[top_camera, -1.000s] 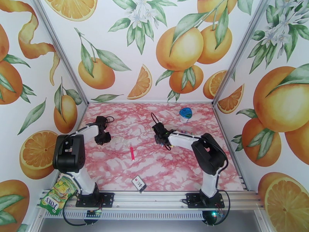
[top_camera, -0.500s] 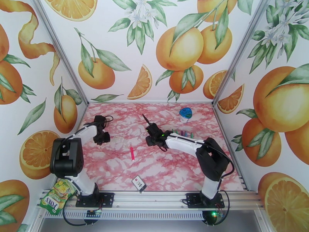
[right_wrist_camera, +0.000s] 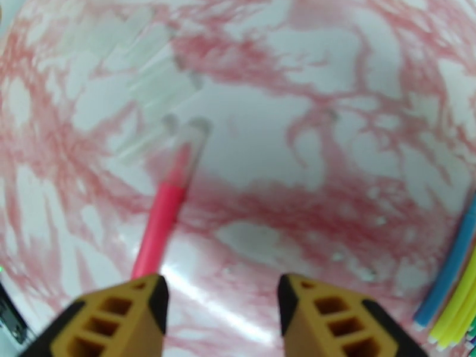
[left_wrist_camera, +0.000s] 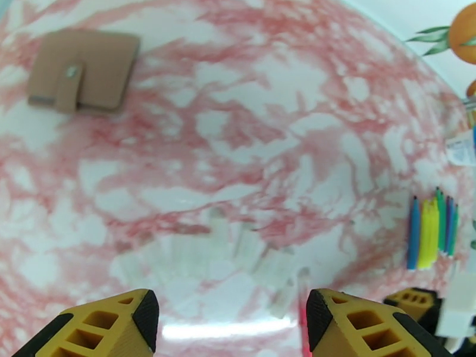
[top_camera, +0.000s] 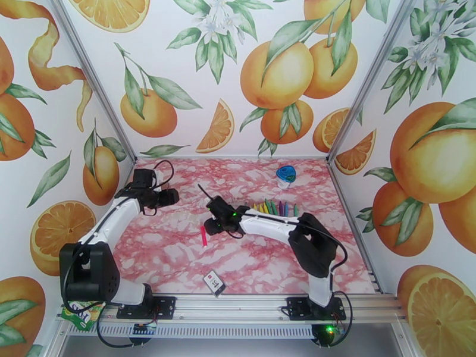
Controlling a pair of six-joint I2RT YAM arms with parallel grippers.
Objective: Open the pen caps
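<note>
While right pincer (right_wrist_camera: 220,304) hovers over pink pen (right_wrist_camera: 159,218), jaws half apart and empty, step looks like pickup. Cap (right_wrist_camera: 190,141) on pen's far end: clear, smooth, tubular. Left pincer (left_wrist_camera: 232,310) beyond pen, wide, empty. Next, I'd say: pinch slim barrel squarely. Loose clear caps (left_wrist_camera: 226,251) just past pen.

Robot test booth: orange-print walls (top_camera: 178,55), aluminium rail (top_camera: 238,304).

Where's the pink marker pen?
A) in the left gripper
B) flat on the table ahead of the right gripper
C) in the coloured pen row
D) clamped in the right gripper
B: the pink marker pen lies flat on the pink-marbled table, ahead of the right gripper, whose open jaws hold nothing.
</note>
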